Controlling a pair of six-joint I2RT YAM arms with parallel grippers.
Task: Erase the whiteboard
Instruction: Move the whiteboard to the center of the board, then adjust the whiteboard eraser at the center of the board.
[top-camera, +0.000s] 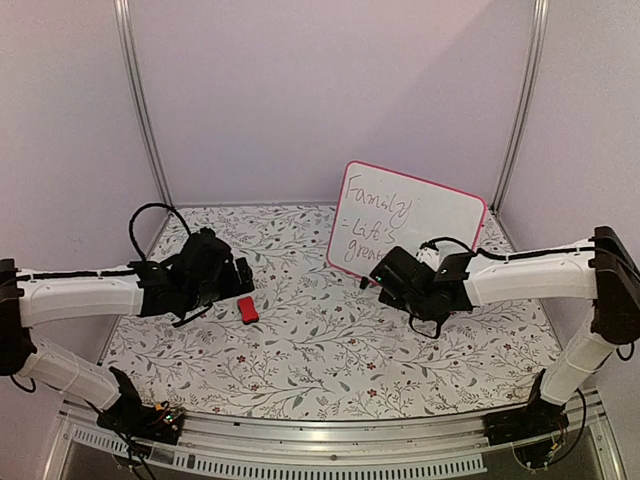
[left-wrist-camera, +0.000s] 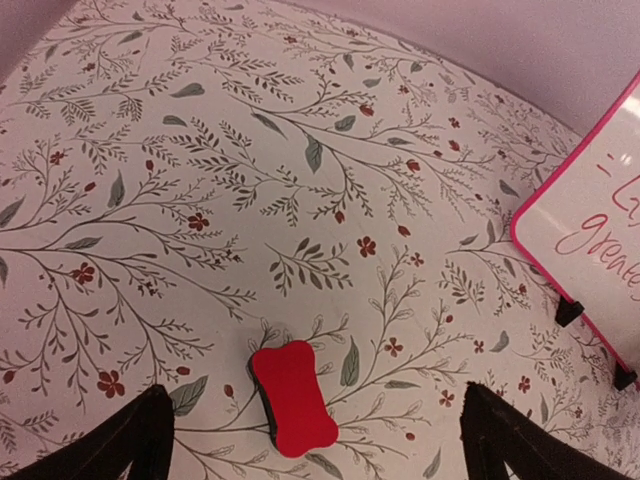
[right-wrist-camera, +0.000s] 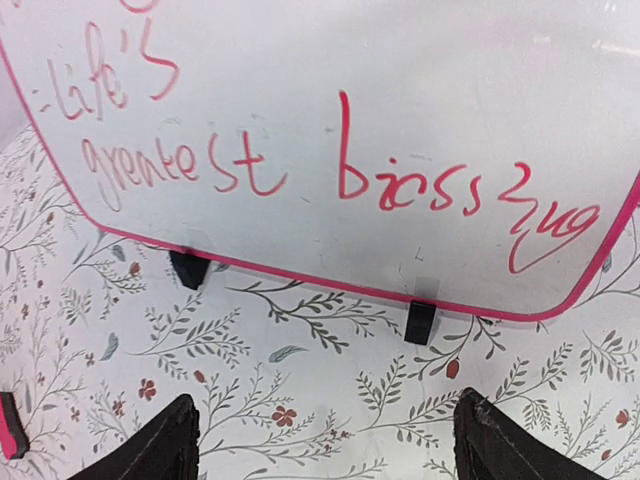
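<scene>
Left claw (left-wrist-camera: 315, 425) hangs spread wide, gripping nothing, right over the red bone-shaped eraser block (left-wrist-camera: 292, 398) lying flat on the floral-patterned tabletop (left-wrist-camera: 200, 200), so the pick-up looks like the step in hand. Best play, I reckon: drop straight down, pinch across the eraser's narrow waist, and keep its dark underside facing down for wiping. Over to the right claw (right-wrist-camera: 325, 425), spread and empty too, low in front of the two small black feet (right-wrist-camera: 188, 268). On them, at the tabletop's back, right of centre, stands the rectangular white whiteboard with its thin red-pink frame (right-wrist-camera: 350, 60), red handwriting (right-wrist-camera: 400, 185) across it. Those feet look light, so steady that board before pressing.
</scene>
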